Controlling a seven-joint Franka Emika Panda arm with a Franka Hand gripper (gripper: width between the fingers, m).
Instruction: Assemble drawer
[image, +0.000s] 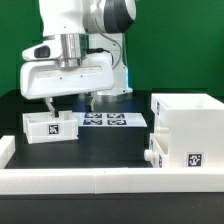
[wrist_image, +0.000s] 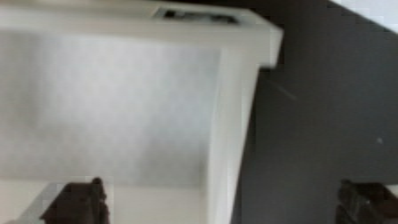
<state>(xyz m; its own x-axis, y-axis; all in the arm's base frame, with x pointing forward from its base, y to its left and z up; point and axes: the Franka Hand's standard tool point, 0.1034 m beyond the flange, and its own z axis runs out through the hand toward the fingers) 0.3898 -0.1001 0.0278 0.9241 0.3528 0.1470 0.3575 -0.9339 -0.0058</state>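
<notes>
A small white drawer tray with marker tags lies on the black table at the exterior view's left. A larger white drawer box stands at the right, with a tag on its front. My gripper hangs just above the tray's far right part, fingers spread wide, holding nothing. In the wrist view the tray fills the left half of the frame below me; one fingertip is over its floor, the other over the black table beside its wall. The gripper straddles that wall.
The marker board lies flat behind the tray, at the middle. A long white rail runs along the front edge of the table, with a short white wall at the far left. A green backdrop stands behind.
</notes>
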